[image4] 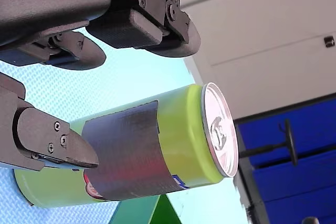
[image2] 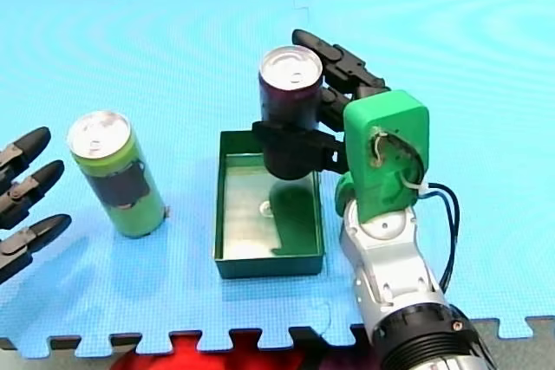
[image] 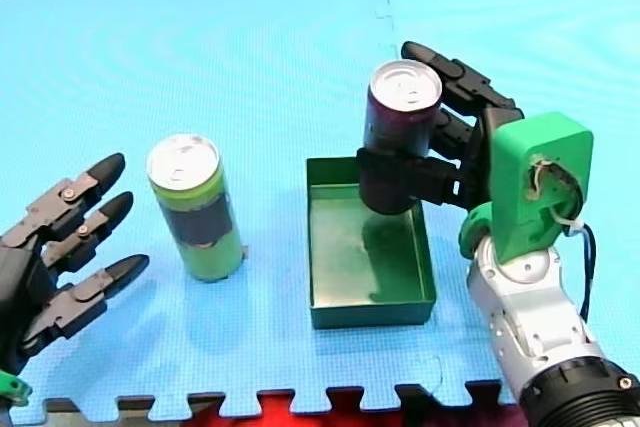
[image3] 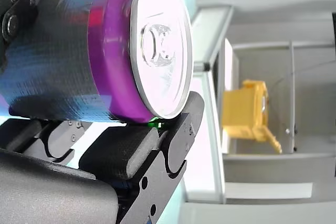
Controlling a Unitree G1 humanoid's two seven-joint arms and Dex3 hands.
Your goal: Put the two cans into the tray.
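Mat: one tray; right hand grips purple can, empty left by green can.

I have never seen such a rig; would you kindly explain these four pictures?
This is a humanoid robot with two three-finger hands. Two pictures look down from its head at a blue foam mat; two come from cameras at its wrists. On the mat are a green tray and, left of it, an upright green can. The right hand grips a purple can over the tray's far end; the first wrist view shows that can close up. The left hand, near the mat's left edge, holds nothing. The second wrist view shows the green can.
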